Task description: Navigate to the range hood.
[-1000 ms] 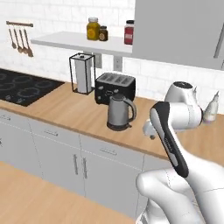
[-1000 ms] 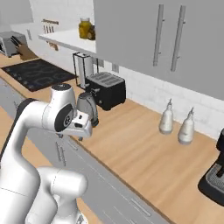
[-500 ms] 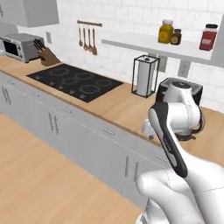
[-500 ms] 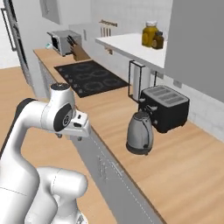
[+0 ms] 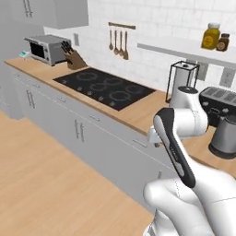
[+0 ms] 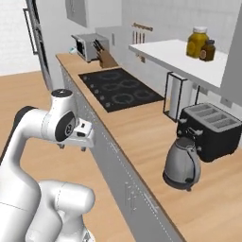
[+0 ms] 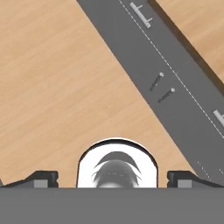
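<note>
So the hand [image 7: 113, 177] is just hanging there doing nothing. Its two finger tips [image 7: 41, 177] sit wide apart with nothing between them, so it's spread open and carrying nothing. It's tucked in close to the robot's own body, pointing down at the wooden floor [image 7: 57, 78], with the grey cabinet fronts [image 7: 175, 74] running past beside it.

Further out, the desk [image 5: 138, 115] runs along the wall. Nearest the arm are a kettle [image 6: 182, 163] and a black toaster [image 6: 210, 130], with a paper towel holder [image 5: 182, 80] just behind them. Past that comes the flat black cooktop [image 5: 103, 87], set into the desk. A rail of utensils [image 5: 117, 39] hangs on the tiles behind it. At the far end are a knife block [image 5: 76, 60] and a microwave [image 5: 44, 48].

As for the range hood, I can't pin it down myself. My guess is it's on the wall straight above the cooktop, higher up than I'm looking.

This looks like the driving part, roughly mid-way I'd say. The robot is down at the kettle end, not yet square with the cooktop. The next move is probably all base work: roll along the desk toward the cooktop and stop facing it. The arm can stay folded, no grabbing needed.
</note>
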{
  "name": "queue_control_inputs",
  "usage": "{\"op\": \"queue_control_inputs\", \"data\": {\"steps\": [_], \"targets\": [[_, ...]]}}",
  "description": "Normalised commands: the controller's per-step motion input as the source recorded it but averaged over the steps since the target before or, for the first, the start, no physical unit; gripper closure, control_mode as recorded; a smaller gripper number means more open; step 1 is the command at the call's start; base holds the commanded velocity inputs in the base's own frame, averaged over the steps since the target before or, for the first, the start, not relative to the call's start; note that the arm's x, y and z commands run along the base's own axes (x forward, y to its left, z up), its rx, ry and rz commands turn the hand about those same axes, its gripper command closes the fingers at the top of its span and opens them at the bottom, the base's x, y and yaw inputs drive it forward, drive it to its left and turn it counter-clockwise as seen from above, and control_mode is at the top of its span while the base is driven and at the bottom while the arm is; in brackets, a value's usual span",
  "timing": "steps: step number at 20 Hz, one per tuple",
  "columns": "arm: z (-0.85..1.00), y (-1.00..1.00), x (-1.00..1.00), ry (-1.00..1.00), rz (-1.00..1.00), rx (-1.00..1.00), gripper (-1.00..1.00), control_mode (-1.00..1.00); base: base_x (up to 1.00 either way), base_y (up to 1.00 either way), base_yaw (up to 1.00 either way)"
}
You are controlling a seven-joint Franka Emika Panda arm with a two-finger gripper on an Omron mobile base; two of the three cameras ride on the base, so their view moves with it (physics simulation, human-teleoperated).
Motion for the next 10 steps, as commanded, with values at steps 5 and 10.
{"op": "queue_control_inputs", "data": {"steps": [5,10], "targets": [[0.0,0.0,0.0,0.0,0.0,0.0,-1.0,1.0,0.56,0.53,-0.39],[0.0,0.0,0.0,0.0,0.0,0.0,-1.0,1.0,0.73,0.89,-0.4]]}}
